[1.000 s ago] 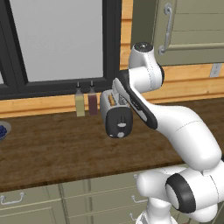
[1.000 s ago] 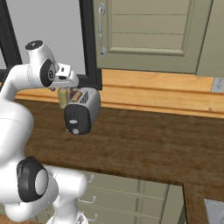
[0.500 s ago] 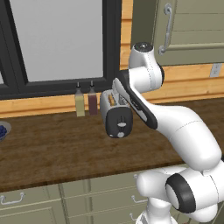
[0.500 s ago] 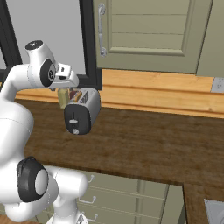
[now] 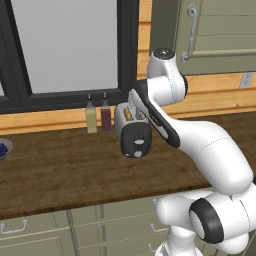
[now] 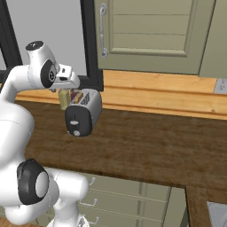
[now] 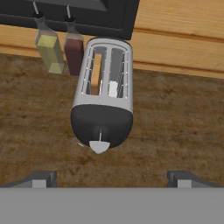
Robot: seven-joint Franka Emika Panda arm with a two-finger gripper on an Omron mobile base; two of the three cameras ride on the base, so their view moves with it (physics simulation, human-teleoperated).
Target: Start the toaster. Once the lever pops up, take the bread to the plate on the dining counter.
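- The toaster sits on the dark wood worktop, its black end face turned toward the robot, with two bottles standing just behind it by the window.
- In the hand view, the bread shows as a tan strip down inside the left slot, so the slice is loaded and waiting.
- The lever shows as a thin tab on the black end face above the pale dial; it is pushed down.
- The gripper hangs above and in front of the toaster, apart from it, with its jaws spread wide and nothing between them.
- In the left base view the arm reaches over the toaster, and the hand itself is hidden behind the arm there.
- In the right base view the hand sits just above the toaster, clear of its top.
- Judged from this, the task looks to be at its waiting step, with the lever already pressed.
- Left to do: wait for the pop, lift the slice out, then carry it off to the plate on the dining counter.
- A bowl with blue contents sits at the far left of the worktop, and that is not the target.
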